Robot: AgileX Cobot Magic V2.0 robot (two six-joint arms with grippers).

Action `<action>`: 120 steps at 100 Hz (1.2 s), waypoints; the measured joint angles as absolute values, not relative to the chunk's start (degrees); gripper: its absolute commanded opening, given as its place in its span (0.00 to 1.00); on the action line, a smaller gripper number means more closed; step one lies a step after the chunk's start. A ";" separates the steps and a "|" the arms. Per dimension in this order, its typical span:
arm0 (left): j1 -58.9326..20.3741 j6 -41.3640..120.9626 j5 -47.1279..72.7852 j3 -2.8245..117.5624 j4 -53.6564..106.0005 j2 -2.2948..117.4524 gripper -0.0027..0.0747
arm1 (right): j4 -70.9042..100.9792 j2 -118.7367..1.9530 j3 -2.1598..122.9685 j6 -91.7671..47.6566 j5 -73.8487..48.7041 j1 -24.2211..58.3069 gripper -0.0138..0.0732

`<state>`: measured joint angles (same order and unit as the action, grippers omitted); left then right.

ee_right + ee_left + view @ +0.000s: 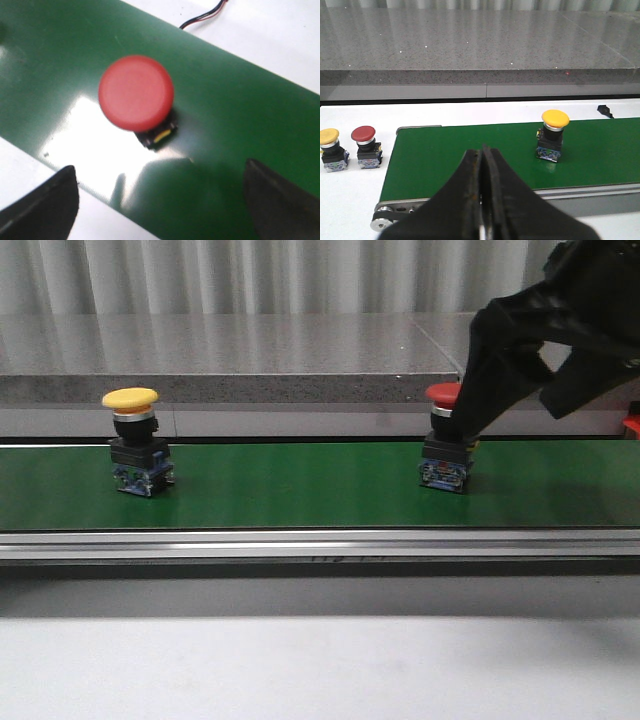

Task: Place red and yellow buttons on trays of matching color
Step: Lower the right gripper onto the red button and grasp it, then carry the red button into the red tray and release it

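I see the red button (445, 394) standing upright on the green belt (300, 485), toward its right end. The right arm's dark bulk covers the cap's right side in the front view, so only its left half and the black body with the blue base show there. From the right wrist camera I look almost straight down on the cap (136, 93); it hides most of the body, leaving a black corner with a small yellow mark. The right gripper (165, 200) is spread wide, its two dark fingertips (47, 207) cut off at the frame corners, touching nothing.

The yellow button (131, 398) stands upright on the same belt, well apart to the left, in plain sight.

The left gripper (482, 200) has its fingers pressed together with nothing between them, hovering near the belt's edge; it does not appear in the front view.

Off the belt's end, on the white table (350, 200), I make out a second red button (364, 134) and a second yellow button (328, 135), the latter cropped by the frame edge. I find only the edge of a red tray, at the right edge of the front view, behind the belt.
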<state>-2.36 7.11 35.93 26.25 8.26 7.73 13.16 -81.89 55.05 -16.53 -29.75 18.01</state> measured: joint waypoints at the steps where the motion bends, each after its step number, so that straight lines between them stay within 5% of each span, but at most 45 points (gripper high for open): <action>1: -2.36 7.11 35.93 26.25 8.26 7.73 0.01 | 13.16 -82.09 55.23 -16.65 -29.75 18.13 0.91; 22: -2.36 7.11 35.93 26.25 8.26 7.73 0.01 | 13.27 -87.52 59.64 -16.88 -29.43 18.14 0.88; 53: -2.36 7.11 35.93 26.25 8.26 7.73 0.01 | 13.27 -89.43 60.42 -17.01 -29.64 18.24 0.35; 82: -2.36 7.11 35.93 26.25 8.26 7.73 0.01 | 10.96 -89.86 68.87 -17.01 -39.01 14.96 0.34; 120: -2.36 7.11 35.93 26.25 8.26 7.73 0.01 | 10.19 -92.44 82.59 -15.18 -40.75 -6.42 0.34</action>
<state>-2.36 7.11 35.93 26.25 8.26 7.73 10.19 -92.44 82.59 -15.18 -40.75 -6.42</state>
